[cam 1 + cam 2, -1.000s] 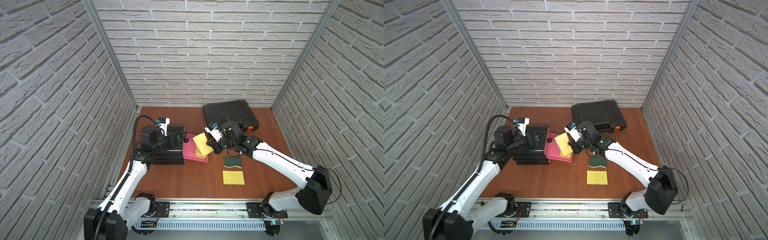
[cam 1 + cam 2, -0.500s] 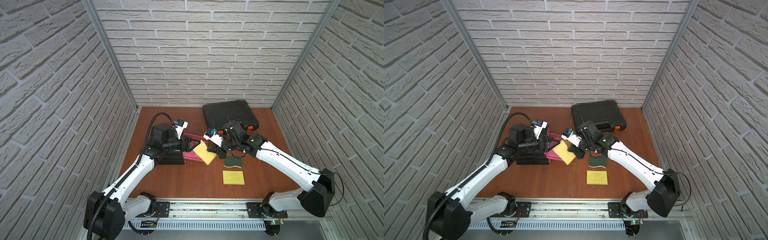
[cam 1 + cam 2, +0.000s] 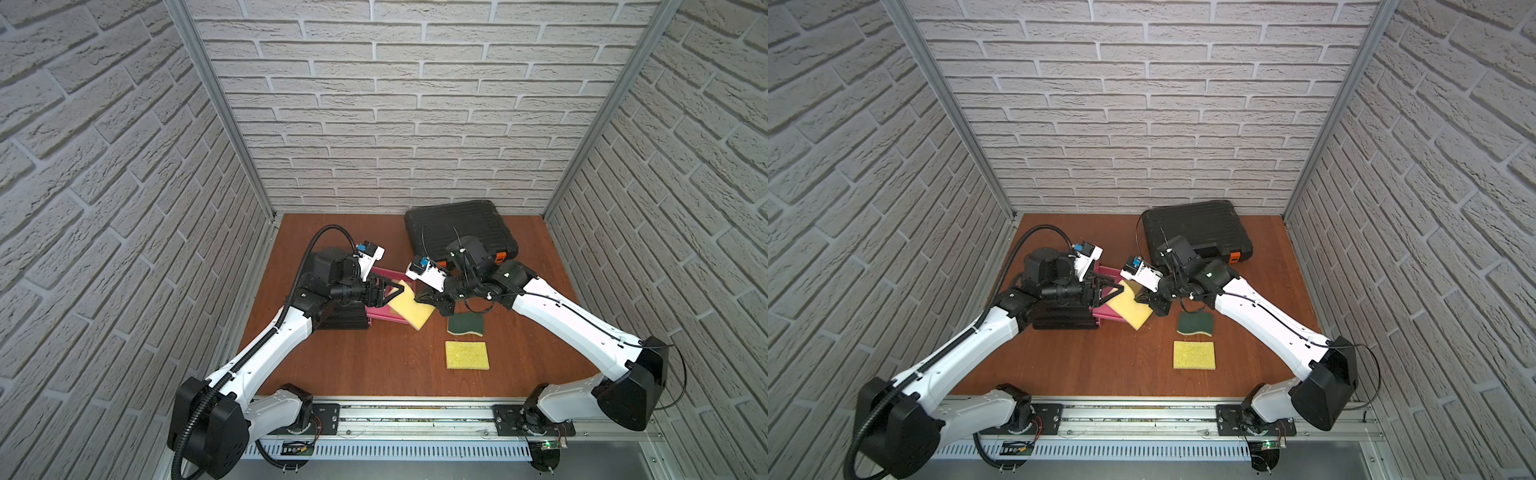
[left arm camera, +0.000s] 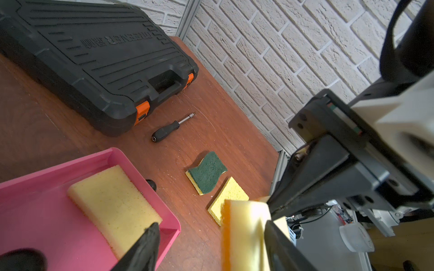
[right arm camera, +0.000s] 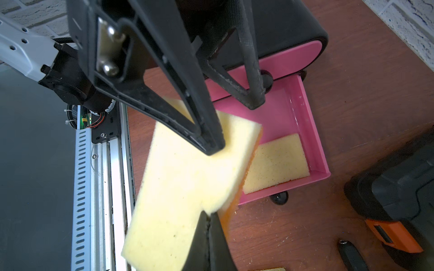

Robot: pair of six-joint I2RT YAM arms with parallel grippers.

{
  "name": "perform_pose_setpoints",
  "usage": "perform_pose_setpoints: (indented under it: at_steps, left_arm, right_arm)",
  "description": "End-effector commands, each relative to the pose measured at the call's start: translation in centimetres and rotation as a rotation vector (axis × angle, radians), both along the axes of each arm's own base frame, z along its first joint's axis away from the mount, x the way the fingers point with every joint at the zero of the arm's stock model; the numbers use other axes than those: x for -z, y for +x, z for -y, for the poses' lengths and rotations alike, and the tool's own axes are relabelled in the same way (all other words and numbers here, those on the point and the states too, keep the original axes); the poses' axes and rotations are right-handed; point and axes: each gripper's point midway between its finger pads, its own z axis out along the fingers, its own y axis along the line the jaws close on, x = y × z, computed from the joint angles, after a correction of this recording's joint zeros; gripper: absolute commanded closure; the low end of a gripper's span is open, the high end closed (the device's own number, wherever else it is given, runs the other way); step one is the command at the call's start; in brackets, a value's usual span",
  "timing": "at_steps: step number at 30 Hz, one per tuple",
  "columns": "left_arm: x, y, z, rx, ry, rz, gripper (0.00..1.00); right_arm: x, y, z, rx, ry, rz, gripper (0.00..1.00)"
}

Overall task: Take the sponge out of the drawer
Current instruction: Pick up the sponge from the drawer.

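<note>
Brick-pattern walls close in a reddish-brown wooden table. In both top views the right gripper is clamped on one long edge of a thick yellow sponge. The sponge hangs tilted in the air, out of the pulled-out pink drawer and overlapping its front edge. The left gripper meets one end.

The wrist views look into the drawer, where a second sponge lies flat on the floor. The right wrist view shows the left gripper's jaws standing apart. One finger appears to press on the sponge's top face, while the other is clear of it above the drawer.

The left wrist view shows a screwdriver beside the black tool case, but from above the right arm covers it. The black cabinet is mostly hidden under the left arm.

On the bare table a green scouring pad and a flat yellow pad lie near each other.
</note>
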Motion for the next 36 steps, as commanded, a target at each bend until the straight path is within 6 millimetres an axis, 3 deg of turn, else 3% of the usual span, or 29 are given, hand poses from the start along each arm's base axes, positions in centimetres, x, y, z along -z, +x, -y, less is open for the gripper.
perform_pose_setpoints:
  at_steps: [1, 13, 16, 24, 28, 34, 36]
  left_arm:
    - [-1.0, 0.0, 0.5, 0.025, -0.001, 0.047, 0.38]
    - [-0.7, -0.5, 0.8, 0.048, 0.009, 0.049, 0.39]
    - [-0.6, -0.5, 0.8, 0.05, 0.011, 0.049, 0.43]
    - [-0.6, -0.6, 0.8, 0.05, 0.012, 0.053, 0.81]
    - [-0.6, -0.7, 0.9, 0.048, 0.006, 0.057, 0.94]
    - [-1.1, -0.5, 0.7, 0.001, -0.016, 0.072, 0.97]
    - [-1.5, -0.4, 0.4, -0.033, -0.025, 0.079, 0.98]
  right_arm:
    - [-1.5, 0.4, -0.5, -0.027, 0.026, 0.033, 0.97]
    - [-1.4, 0.9, -0.3, -0.048, -0.021, 0.063, 0.97]
    - [-1.4, 1.2, -0.1, -0.043, -0.039, 0.075, 0.97]
    - [-1.5, 1.8, -0.6, -0.033, -0.029, 0.073, 0.97]
    - [-1.8, 2.7, -0.5, 0.016, -0.023, 0.101, 0.96]
    - [-2.9, 4.5, -0.5, 0.147, 0.048, 0.141, 0.73]
    - [-3.6, 4.9, -0.5, 0.195, 0.086, 0.148, 0.58]
